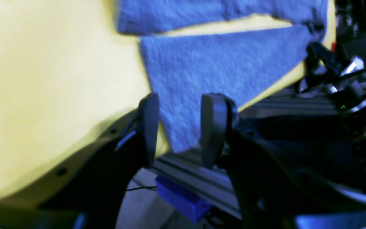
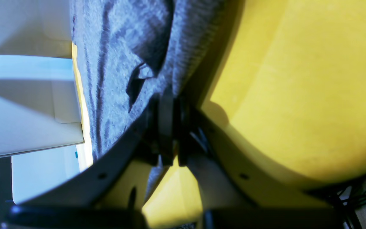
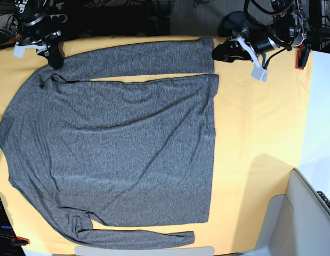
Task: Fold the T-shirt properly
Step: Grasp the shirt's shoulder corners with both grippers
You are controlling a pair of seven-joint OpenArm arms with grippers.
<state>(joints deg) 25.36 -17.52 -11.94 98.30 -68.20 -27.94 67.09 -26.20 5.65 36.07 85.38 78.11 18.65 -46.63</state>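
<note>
A large heathered charcoal-grey long-sleeved knit T-shirt [image 3: 117,144] lies spread flat on the yellow-orange cloth-covered bench [image 3: 260,133], filling most of the base view from about 9 o'clock across the centre. Its hem runs along the 3 o'clock side of the garment. One sleeve stretches along the 12 o'clock edge of the bench, the other along the 6 o'clock edge, both lying close beside the body.

The right gripper [image 3: 51,60] sits at about 10 o'clock in the base view, over the shoulder end of the upper sleeve. In the right wrist view its dark fingers [image 2: 165,127] are pressed together with a fold of the grey fabric [image 2: 122,63] pinched between them, the cloth rucked into creases just above the grip.

The left gripper [image 3: 220,53] is at about 1 o'clock in the base view, at the cuff of the upper sleeve and the near hem corner. In the left wrist view its two dark fingers [image 1: 149,124] stand apart, moderately wide, with a corner of the fabric [image 1: 221,70] showing in the gap; whether they touch it I cannot tell. A blue block [image 1: 183,198] sits under the bench's metal rail [image 1: 195,178].
</note>
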